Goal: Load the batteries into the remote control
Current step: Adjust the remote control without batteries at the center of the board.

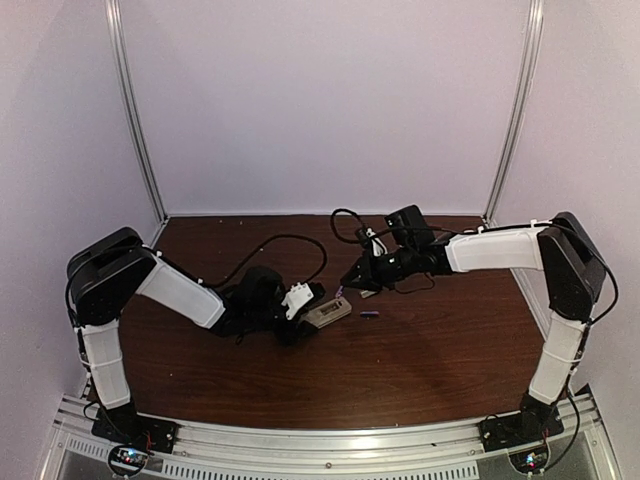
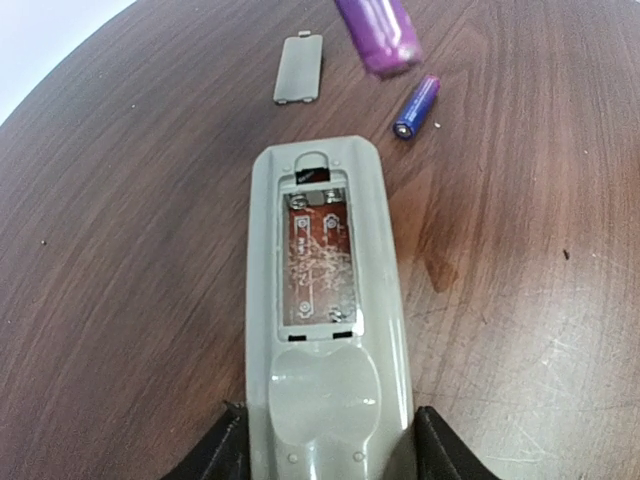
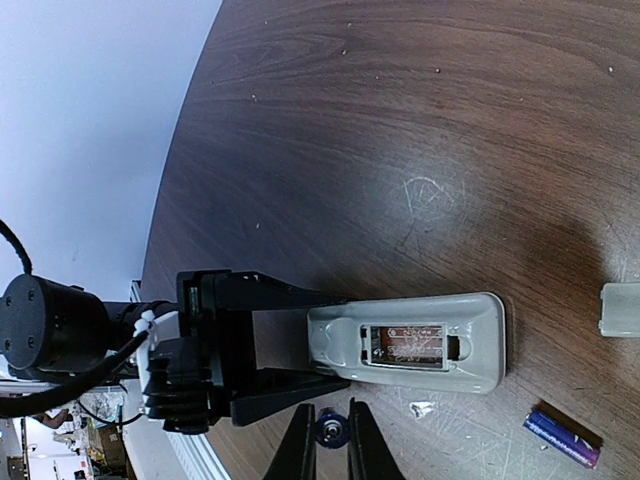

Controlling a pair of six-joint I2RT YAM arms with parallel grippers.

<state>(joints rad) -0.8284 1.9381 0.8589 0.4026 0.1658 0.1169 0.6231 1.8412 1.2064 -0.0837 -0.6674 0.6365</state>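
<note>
**A:** Where is the remote?

**B:** The remote (image 2: 325, 300) lies back-up on the table (image 1: 420, 350), near the centre. Its bay is open, showing a brown board and metal contacts.

**A:** And the left gripper?

**B:** The left gripper (image 2: 325, 455) is clamped on the remote's rounded near end. One dark finger (image 2: 440, 450) presses each long side, and the bay end points away from that arm.

**A:** What about the right one?

**B:** The right gripper (image 3: 331, 448) reaches in from the other side, and the overhead view puts its tip close to the remote's far end. Its jaws are narrow and pinch the held battery (image 3: 330, 430), which its own camera sees end-on between the fingers. From the left wrist that cell is a big, blurred purple shape near the top edge. It looks raised off the wood, though I can't judge the height well.

**A:** And the second cell?

**B:** The loose battery (image 2: 417, 105) lies on its side on the table, just past the bay end and off to the remote's right. It is near the remote but not touching it, and the silvery end faces the left wrist camera.

**A:** Anything else nearby?

**B:** A small flat cover (image 2: 299, 68) lies beyond the remote's far end. It is apart from the remote and from the loose battery.
</note>
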